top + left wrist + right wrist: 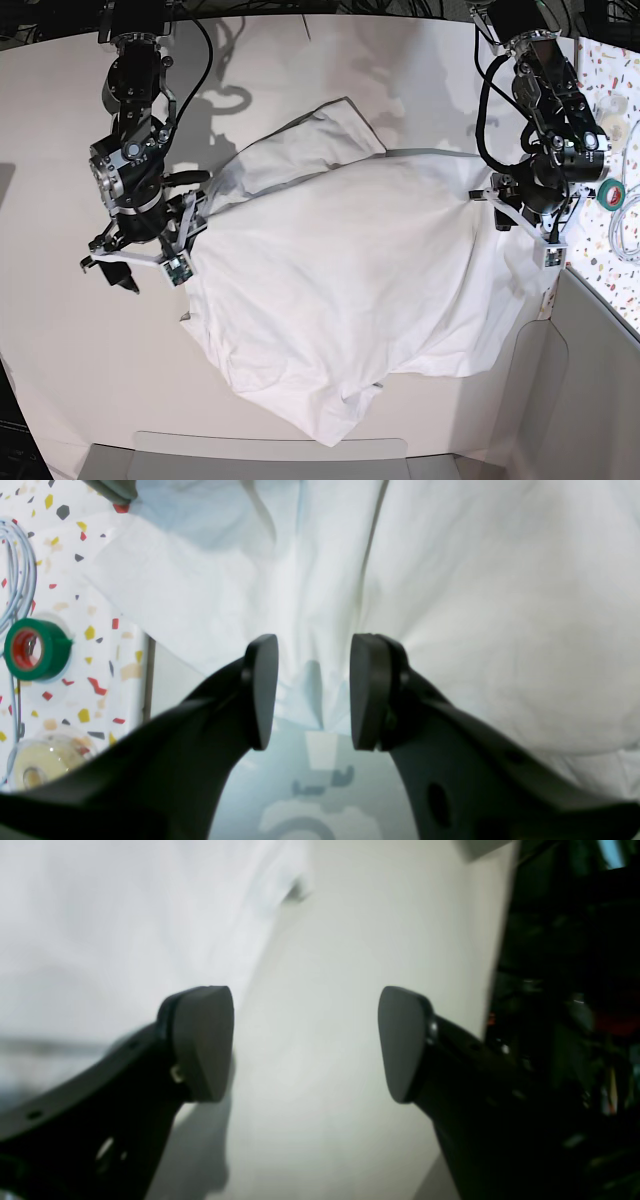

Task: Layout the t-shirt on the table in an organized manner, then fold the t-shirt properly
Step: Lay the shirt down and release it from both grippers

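Lying spread across the middle of the table [300, 60], the t-shirt [340, 290] is a wide, rumpled white mass, with one sleeve poking toward the far side and a pointed corner reaching the near edge. Creases and grey shadowed folds run through the cloth, and it is not folded.

On the base view's right, the left gripper [313, 692] hangs over the shirt's edge on that side. In the left wrist view its two dark pads stand apart with a clear gap between them, and nothing is pinched there; white cloth and a pale strip of table show through the gap. The cloth fills most of that view, with a long crease running up from between the pads. Off to the side of it lies a speckled panel [95, 630] carrying a green tape roll [35, 649], a clear tape roll [37, 767] and some pale cable [20, 575].

On the base view's left, the right gripper [306, 1042] sits at the shirt's opposite edge. Its jaws are spread wide in the right wrist view, holding nothing; bare table fills the space between them, and the blurred white cloth lies beside and behind one pad [202, 1040]. Whether that pad touches the cloth cannot be told. Dark clutter beyond the table edge shows behind the other pad.
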Robot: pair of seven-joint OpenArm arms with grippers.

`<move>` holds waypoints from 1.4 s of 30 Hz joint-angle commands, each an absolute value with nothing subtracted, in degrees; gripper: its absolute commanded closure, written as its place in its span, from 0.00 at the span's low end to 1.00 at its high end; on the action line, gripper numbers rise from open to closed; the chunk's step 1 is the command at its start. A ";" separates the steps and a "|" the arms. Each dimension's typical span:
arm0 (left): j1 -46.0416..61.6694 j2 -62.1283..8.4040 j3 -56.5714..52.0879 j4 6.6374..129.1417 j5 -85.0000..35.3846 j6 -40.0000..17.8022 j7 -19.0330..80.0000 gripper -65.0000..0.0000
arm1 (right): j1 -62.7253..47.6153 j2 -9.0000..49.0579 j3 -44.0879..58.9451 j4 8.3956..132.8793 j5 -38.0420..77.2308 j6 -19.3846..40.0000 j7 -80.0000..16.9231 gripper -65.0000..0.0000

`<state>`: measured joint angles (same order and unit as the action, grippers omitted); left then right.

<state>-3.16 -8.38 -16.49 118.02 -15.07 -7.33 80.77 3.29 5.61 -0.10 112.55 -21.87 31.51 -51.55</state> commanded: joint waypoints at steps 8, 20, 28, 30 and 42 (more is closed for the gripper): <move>-3.56 -8.84 -16.75 118.90 -14.73 -7.52 78.46 0.74 | -0.04 3.56 -2.24 116.09 -6.73 31.08 -51.12 0.32; -2.24 -9.10 -16.75 118.81 -14.73 -7.52 75.56 0.75 | -8.75 3.56 -18.07 116.09 -5.76 31.08 -50.95 1.00; -2.07 -9.10 -16.75 118.73 -14.73 -7.52 75.56 0.75 | -8.57 3.56 -18.77 113.71 -5.93 30.73 -50.95 1.00; -1.54 -9.01 -16.75 118.64 -14.73 -7.52 75.56 0.75 | -7.52 3.56 -18.77 109.49 -6.02 30.73 -50.95 1.00; -1.71 -8.66 -16.75 118.02 -14.73 -7.52 75.47 0.75 | -12.00 12.70 -18.95 103.08 -5.93 30.64 -51.21 1.00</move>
